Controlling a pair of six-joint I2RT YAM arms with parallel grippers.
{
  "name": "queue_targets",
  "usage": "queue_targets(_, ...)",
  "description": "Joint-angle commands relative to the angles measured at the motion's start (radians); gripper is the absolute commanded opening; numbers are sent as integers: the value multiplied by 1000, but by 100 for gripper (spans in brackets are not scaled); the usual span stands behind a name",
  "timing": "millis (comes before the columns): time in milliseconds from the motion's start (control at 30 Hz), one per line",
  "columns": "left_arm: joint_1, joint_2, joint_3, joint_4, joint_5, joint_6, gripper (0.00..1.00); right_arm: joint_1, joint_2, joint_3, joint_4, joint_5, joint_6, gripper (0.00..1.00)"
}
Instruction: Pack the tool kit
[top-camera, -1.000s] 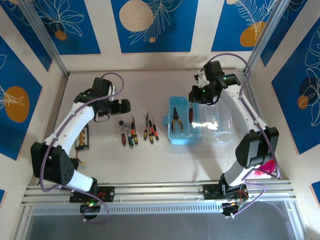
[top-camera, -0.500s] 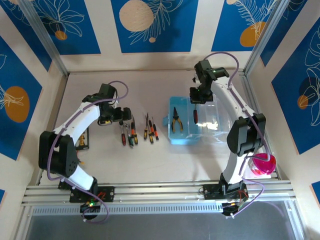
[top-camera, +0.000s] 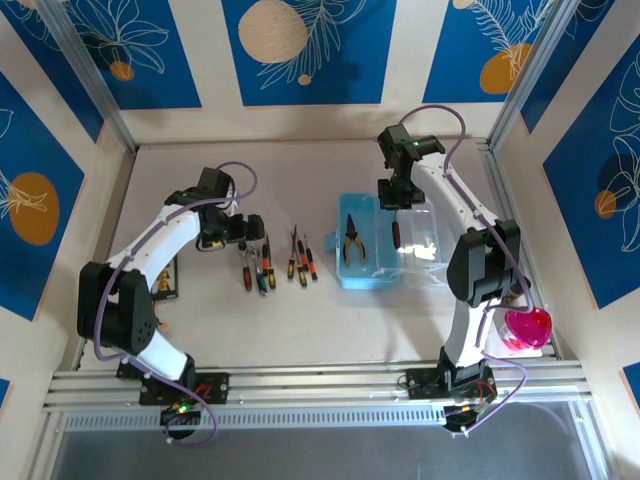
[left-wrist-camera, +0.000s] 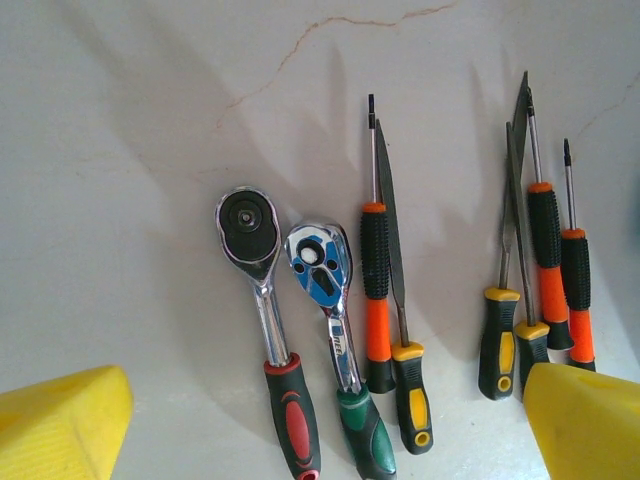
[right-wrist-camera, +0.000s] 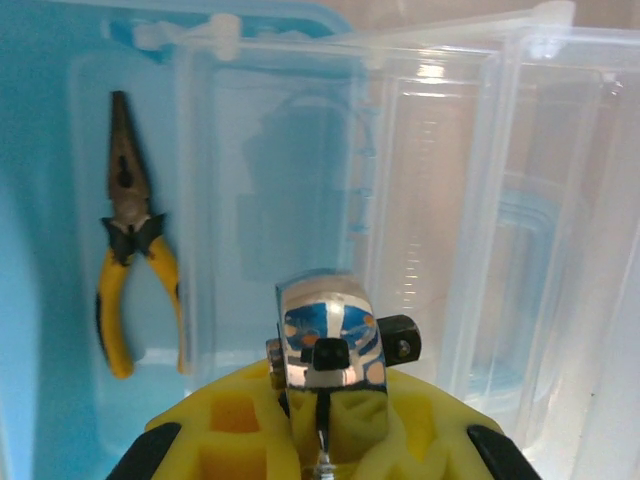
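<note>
Over the open blue case (top-camera: 360, 282) the right gripper (top-camera: 392, 200) is clamped on a ratchet (right-wrist-camera: 330, 345), apparently to set it in beside the pliers (top-camera: 352, 240), while left of the case the left gripper (top-camera: 244, 228) hovers spread wide above the loose tools (top-camera: 275, 262), seemingly ready to pick one.

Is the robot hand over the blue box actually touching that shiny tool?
Touching. The right wrist view shows the right hand shut on the ratchet, its yellow fingers clamped around the base of the metal head.

Lab cell — aluminium frame (top-camera: 300, 385), patterned walls (top-camera: 300, 50)
</note>
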Motion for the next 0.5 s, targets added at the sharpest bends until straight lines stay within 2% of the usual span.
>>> queue_targets(0,9,5,-3,-3,23,14,100,10,21,0,-27,82,32,0)
queue_targets(467,9,13,2,4,36,17,100,27,72,9,-37,177,35,0)
